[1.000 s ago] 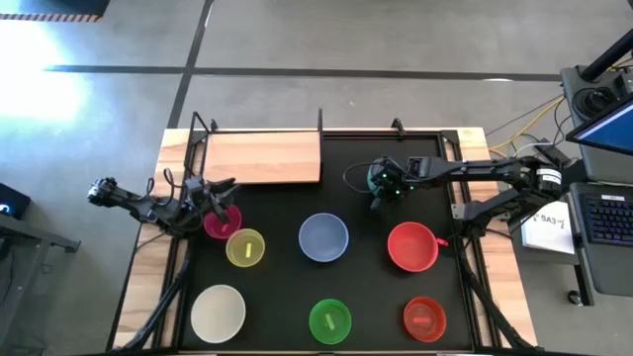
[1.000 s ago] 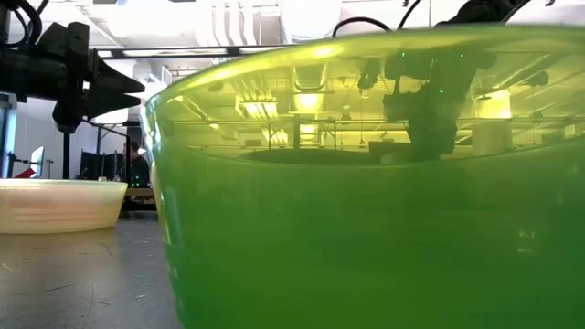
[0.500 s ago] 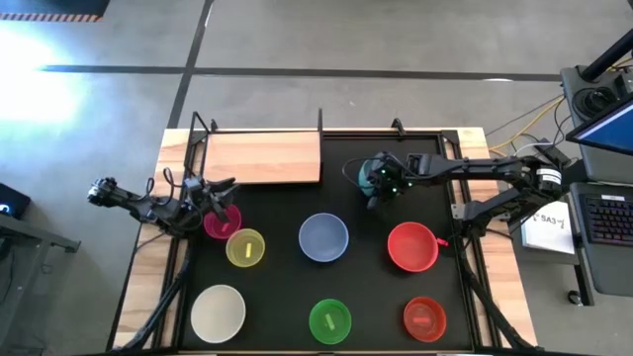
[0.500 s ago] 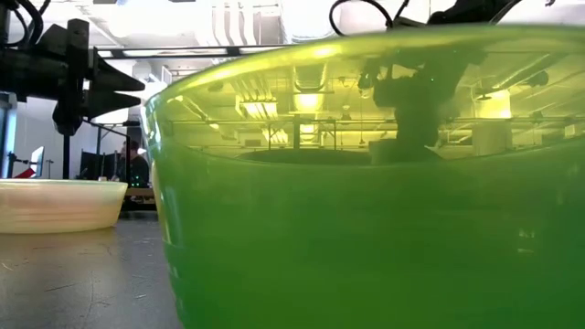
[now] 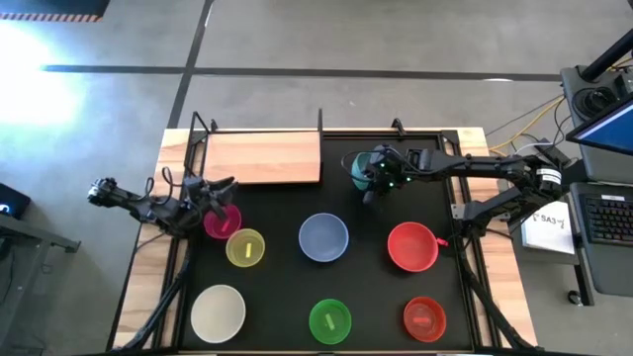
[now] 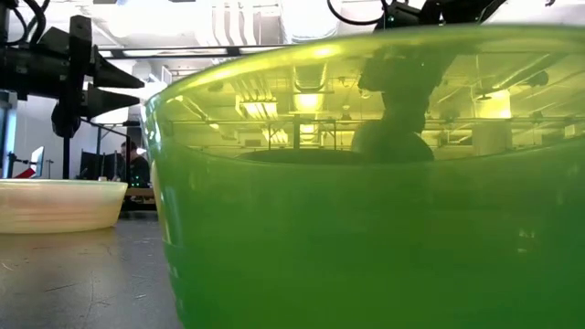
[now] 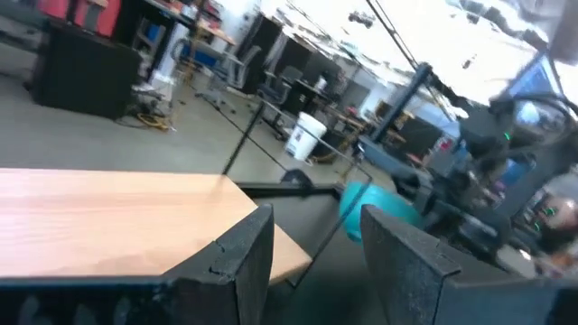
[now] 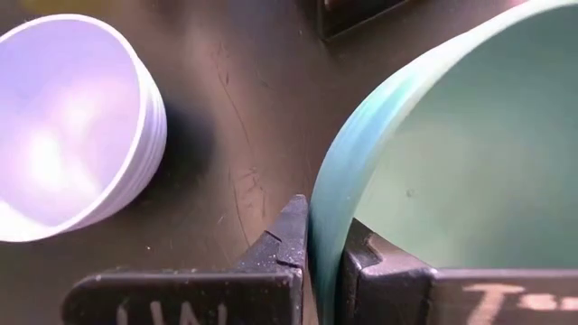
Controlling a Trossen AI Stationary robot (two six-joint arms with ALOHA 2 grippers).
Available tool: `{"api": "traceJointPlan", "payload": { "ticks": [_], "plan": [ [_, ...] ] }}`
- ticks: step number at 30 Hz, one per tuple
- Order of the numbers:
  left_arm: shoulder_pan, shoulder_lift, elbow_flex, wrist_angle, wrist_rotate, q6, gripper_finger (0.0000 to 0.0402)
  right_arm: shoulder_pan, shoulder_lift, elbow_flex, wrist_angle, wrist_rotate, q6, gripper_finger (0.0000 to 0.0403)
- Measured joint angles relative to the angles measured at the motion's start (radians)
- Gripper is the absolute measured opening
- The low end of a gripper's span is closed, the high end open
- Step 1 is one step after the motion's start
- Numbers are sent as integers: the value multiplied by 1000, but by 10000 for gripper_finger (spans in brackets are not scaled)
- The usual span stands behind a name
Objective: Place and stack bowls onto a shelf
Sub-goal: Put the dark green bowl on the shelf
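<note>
Right gripper [image 8: 325, 248]: fingers pinch teal bowl [image 8: 452, 171] rim, beside shelf [image 5: 262, 158]. Left gripper [image 5: 226, 198]: fingers wide, over magenta bowl [image 5: 220, 223]

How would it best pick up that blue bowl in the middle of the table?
Probably by the rim, from above: the blue bowl sits upright, mouth open, clear of its neighbours, and its thin wall would fit between jaws. The right gripper pinches the teal bowl that way.

Grip: right gripper [image 8: 323, 236] pinches the teal bowl [image 8: 452, 171] by its rim (one finger inside, one outside).
Nearby: blue-grey bowl [image 8: 68, 126], apart on the black table [image 8: 244, 108].
</note>
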Motion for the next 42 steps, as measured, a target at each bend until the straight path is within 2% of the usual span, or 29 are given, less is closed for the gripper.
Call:
{"api": "traceJointPlan", "payload": {
  "ticks": [5, 10, 18, 22, 26, 33, 39, 42],
  "plan": [
    [0, 0, 0, 66, -7, -4, 150, 0, 0, 0, -3, -15, -24, 8],
    [1, 0, 0, 77, 48, -8, 150, 0, 0, 0, -2, -31, -46, 8],
    [1, 0, 0, 84, 70, 6, 150, 0, 0, 0, -3, -31, -71, 8],
    [0, 7, 0, 74, 77, -92, 150, 0, 0, 0, -3, -45, -70, 8],
    [1, 28, 0, 113, 208, -73, 150, 12, 0, 0, 4, -127, -76, 8],
    [0, 142, 0, 333, 434, 35, 150, 101, 1, 0, 3, -136, -91, 8],
    [1, 285, 17, 359, 505, 68, 150, 164, 1, 39, -84, -142, -47, 8],
    [0, 368, 37, 368, 545, 66, 150, 195, 1, 76, -131, -197, -24, 8]
  ]
}}
